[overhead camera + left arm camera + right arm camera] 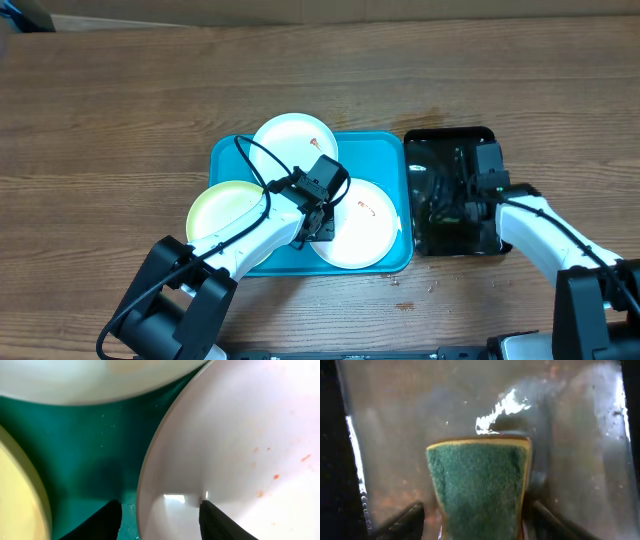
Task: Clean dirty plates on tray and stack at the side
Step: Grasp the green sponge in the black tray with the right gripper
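Note:
The cyan-blue tray holds three plates: a white one at the back, a pale yellow-green one over its left edge, and a white one at the front right with an orange smear. My left gripper is open and low over the tray. In the left wrist view its fingers straddle the rim of the front-right white plate, one finger over the tray. My right gripper is open, its fingers on either side of a green sponge.
A wet black tray stands right of the blue tray; the sponge lies in it. Bare wooden table surrounds both trays. The back white plate and the yellow-green plate lie close to my left gripper.

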You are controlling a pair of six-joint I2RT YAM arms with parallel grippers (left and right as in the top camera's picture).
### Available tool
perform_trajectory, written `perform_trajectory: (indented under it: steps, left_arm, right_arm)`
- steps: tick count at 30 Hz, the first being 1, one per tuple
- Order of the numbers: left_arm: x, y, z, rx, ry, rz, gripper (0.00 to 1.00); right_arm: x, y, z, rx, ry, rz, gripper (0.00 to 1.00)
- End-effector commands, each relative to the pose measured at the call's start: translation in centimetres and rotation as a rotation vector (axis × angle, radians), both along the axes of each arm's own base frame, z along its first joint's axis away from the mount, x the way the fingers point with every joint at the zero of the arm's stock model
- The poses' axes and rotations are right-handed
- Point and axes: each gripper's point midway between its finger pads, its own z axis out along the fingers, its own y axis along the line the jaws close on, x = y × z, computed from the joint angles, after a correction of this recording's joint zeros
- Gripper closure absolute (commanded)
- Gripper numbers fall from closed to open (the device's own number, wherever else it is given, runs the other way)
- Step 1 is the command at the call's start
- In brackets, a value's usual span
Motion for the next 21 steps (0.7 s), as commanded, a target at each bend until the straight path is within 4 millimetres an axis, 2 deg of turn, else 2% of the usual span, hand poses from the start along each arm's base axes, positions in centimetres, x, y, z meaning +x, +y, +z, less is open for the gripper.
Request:
perform_trajectory:
  steps: [1,3,4,5,6,7,9,10,11,12,13,15,17,19,21]
  left_arm:
    - [0.2,0.4,-0.4,0.018,-0.007,0.021,0.48]
    - [0.3,0.4,-0.4,0.019,-0.009,0.022,0.48]
    - [0.3,0.5,-0.4,0.020,-0.009,0.021,0.49]
    - [0.3,0.5,-0.4,0.020,-0.008,0.021,0.49]
    - [0.3,0.5,-0.4,0.020,-0.009,0.022,0.49]
    - [0.3,0.5,-0.4,0.023,-0.011,0.023,0.49]
    - [0.4,0.7,-0.4,0.035,-0.019,0.025,0.50]
    - [0.5,0.8,-0.4,0.036,-0.020,0.025,0.52]
    - [0.4,0.7,-0.4,0.035,-0.019,0.025,0.54]
    - [0.4,0.7,-0.4,0.035,-0.019,0.025,0.58]
    - [0.4,0.8,-0.4,0.036,-0.018,0.025,0.64]
    - [0.3,0.8,-0.4,0.038,-0.015,0.025,0.76]
    - [0.3,0.8,-0.4,0.039,-0.013,0.025,0.82]
    - [0.3,0.8,-0.4,0.039,-0.014,0.025,0.95]
    - [0.3,0.8,-0.4,0.039,-0.014,0.025,0.96]
  right_arm:
    - [-0.3,-0.2,-0.6,-0.006,-0.007,-0.006,0.96]
    - [-0.2,-0.2,-0.5,-0.006,-0.010,-0.006,0.96]
    - [-0.1,-0.2,-0.5,-0.005,-0.010,-0.006,0.82]
    - [-0.1,-0.2,-0.4,-0.005,-0.009,-0.006,0.43]
    - [-0.1,-0.2,-0.3,-0.005,-0.004,-0.006,0.21]
    - [-0.2,-0.2,-0.2,-0.007,0.002,-0.006,0.20]
    - [-0.1,-0.2,0.1,-0.009,0.012,-0.006,0.23]
    - [0.0,-0.2,0.4,-0.009,0.015,-0.006,0.31]
    - [0.2,-0.1,0.8,-0.010,0.019,-0.005,0.52]
    - [0.4,-0.1,1.2,-0.011,0.023,-0.005,0.86]
    - [0.6,-0.1,1.7,-0.011,0.029,-0.006,0.96]
    - [0.9,-0.1,2.8,-0.013,0.042,-0.006,0.96]
    - [1.1,-0.1,3.9,-0.022,0.057,-0.008,0.96]
    - [1.2,-0.2,4.9,-0.029,0.075,-0.010,0.96]
    - [1.0,-0.2,5.9,-0.032,0.097,-0.010,0.96]
